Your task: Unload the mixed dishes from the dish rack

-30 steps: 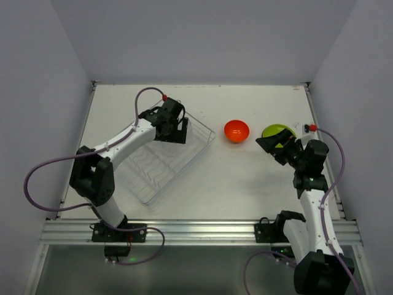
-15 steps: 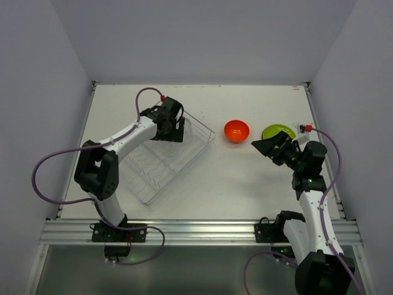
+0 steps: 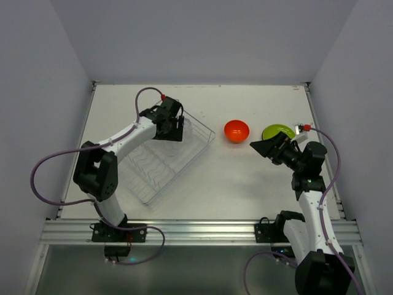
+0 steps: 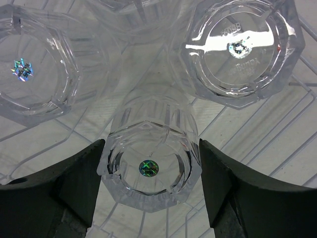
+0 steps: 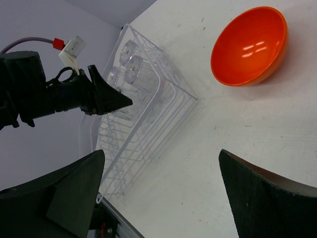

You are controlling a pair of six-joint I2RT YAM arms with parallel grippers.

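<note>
The left gripper (image 4: 151,148) is gripping 1 tumbler (image 4: 148,166) in the rack's (image 3: 161,169) far corner, fingers closed on its sides. The tumbler is probably light, slick and brittle, so gripping its ribbed sides suits. The right gripper (image 5: 161,158) is gaping, empty.

You slid the right gripper (image 3: 258,146) sideways off the green plate (image 3: 277,131) — more of the plate showed. You nudged the left gripper (image 3: 171,126) a little farther along the dish rack (image 3: 153,178) — its fingers (image 4: 74,183) closed in on both sides of a clear tumbler (image 4: 151,168).
</note>
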